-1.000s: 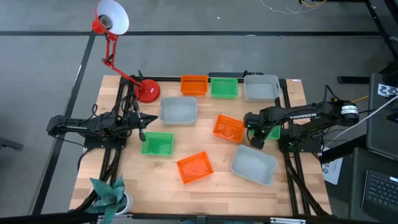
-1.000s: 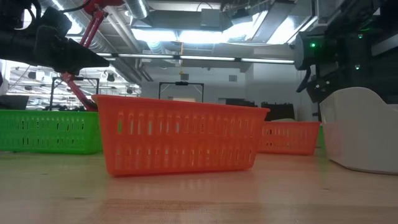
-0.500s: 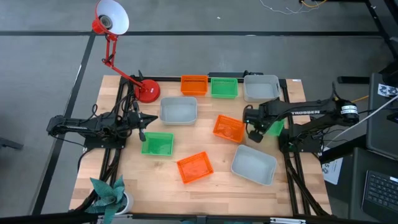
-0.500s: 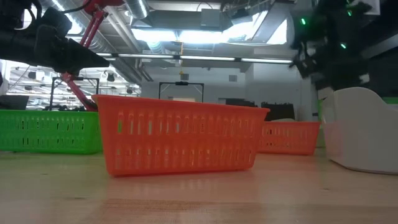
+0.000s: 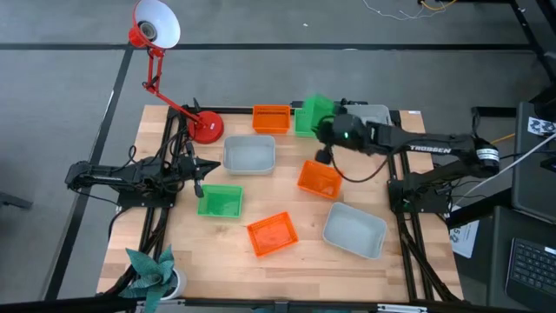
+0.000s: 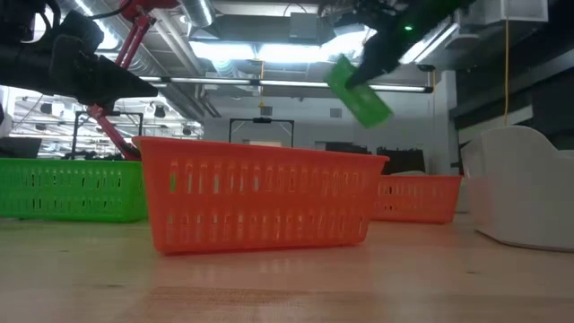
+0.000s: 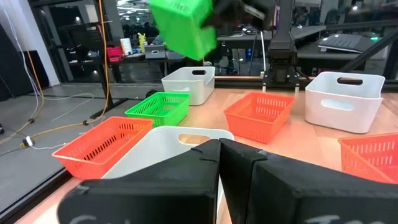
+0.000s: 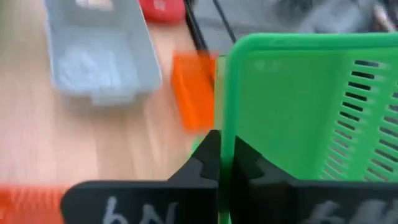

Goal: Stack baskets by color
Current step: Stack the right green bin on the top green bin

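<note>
Green basket, tilted and clamped at its rim by the right end effector, partly hides the green basket beneath.

green baskets (slotted walls), orange baskets, grey-white baskets, red lamp

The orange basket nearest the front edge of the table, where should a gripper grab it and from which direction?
Judging by its pose, take the orange basket by a long side wall near the middle, coming straight down from above. It sits upright, open-topped and empty, turned slightly askew, so a thin rim is free to pinch with one finger inside and one outside. Nothing touches it.
</note>
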You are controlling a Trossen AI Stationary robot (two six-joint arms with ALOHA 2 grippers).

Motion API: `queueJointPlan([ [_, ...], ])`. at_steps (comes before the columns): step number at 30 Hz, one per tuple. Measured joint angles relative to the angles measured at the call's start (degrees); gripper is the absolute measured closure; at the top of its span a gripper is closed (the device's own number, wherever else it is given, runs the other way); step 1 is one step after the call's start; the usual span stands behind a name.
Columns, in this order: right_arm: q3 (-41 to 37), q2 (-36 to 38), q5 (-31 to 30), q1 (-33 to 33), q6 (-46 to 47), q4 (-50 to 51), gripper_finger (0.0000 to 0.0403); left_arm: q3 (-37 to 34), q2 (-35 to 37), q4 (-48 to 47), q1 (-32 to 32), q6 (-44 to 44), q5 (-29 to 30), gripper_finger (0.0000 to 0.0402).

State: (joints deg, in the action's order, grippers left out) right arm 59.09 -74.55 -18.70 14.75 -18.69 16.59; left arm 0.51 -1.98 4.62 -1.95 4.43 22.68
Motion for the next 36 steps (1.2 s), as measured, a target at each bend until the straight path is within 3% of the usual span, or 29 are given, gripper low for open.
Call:
queueJointPlan([
  [3, 4.11, -3.69, 2.65, 4.1, -3.42, -3.14, 0.0402, 0.0, -0.02, 0.0, 0.01, -1.25, 0.0, 0.0401],
  [6, 11.54, -9.25, 3.75, 8.28, -4.31, 0.61, 0.0403, 0.0, 0.0, 0.01, 0.0, -1.32, 0.0, 0.0401],
  [12, 28.67, -22.84, 12.14, 14.29, -4.31, 22.08, 0.0403, 0.0, -0.01, 0.01, 0.0, -1.46, -0.02, 0.0401],
  [17, 37.48, -33.37, 12.77, 16.13, -4.74, 38.03, 0.0403, 0.0, -0.01, -0.01, 0.02, -2.78, -0.02, 0.0401],
  [24, 39.96, -40.59, 12.79, 16.25, -7.09, 44.3, 0.0403, 0.04, -0.02, -0.81, 0.01, -2.78, -0.02, 0.0401],
  [36, 40.0, -41.56, 12.79, 16.26, -7.09, 44.09, 0.0401, 0.04, -0.01, -0.96, 0.01, -2.78, -0.02, 0.0401],
])
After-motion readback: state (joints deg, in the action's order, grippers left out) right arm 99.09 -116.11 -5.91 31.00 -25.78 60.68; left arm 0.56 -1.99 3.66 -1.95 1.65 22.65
